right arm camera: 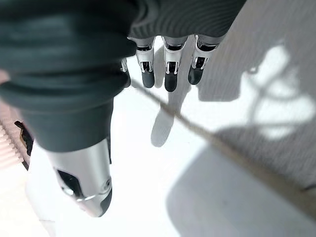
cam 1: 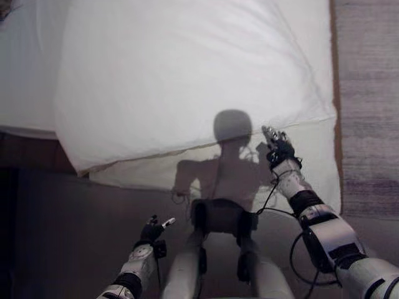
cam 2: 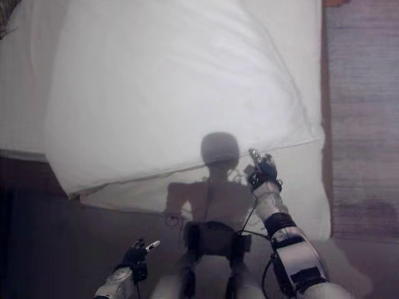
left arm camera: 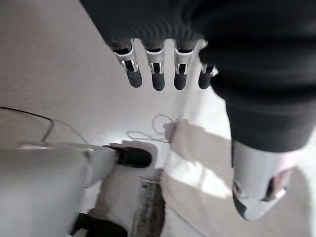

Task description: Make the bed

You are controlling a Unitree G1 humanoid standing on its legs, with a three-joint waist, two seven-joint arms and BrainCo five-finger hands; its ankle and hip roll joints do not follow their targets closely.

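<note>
Head view: R hand (cam 1: 278, 148) fingers straight at white duvet (cam 1: 187, 81) edge, L hand (cam 1: 151, 232) fingers relaxed.

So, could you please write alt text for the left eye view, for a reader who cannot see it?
The robot's right hand, fingers straight, reaches the near edge of a white duvet lying crooked over the bed's sheet. Its left hand hangs low over the dark floor, and a striped rug lies along the bed's right.

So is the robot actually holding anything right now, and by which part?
Nothing is held. The right hand hovers open at the white duvet's near edge; the left hand hangs open over the floor.
</note>
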